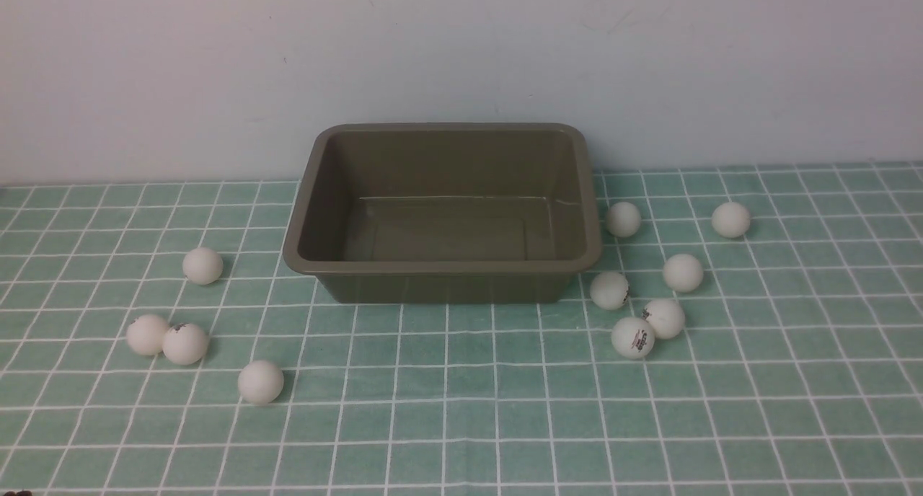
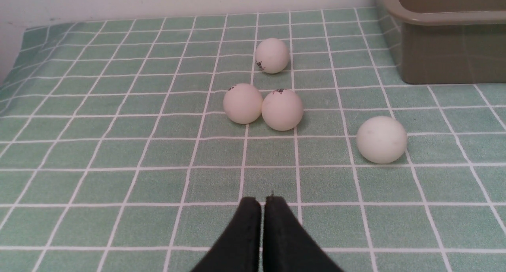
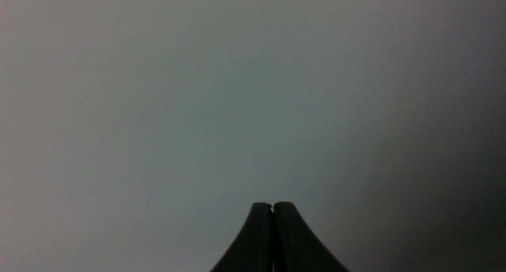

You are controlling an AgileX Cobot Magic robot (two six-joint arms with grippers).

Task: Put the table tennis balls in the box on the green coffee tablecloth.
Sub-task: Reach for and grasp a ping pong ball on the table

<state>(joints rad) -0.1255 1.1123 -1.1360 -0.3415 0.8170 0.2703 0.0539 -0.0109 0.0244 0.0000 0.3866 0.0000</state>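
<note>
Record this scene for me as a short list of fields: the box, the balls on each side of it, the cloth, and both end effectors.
box: olive-brown box, upright, empty
left-side balls: four left-side balls on the cloth, two of them touching
right-side balls: six right-side balls on the cloth, clustered near the box
cloth: mint-green tablecloth with a white grid
left end effector: left end effector shut, holding nothing, facing the left-side balls
right end effector: right end effector shut, holding nothing; only blank grey beyond it
</note>
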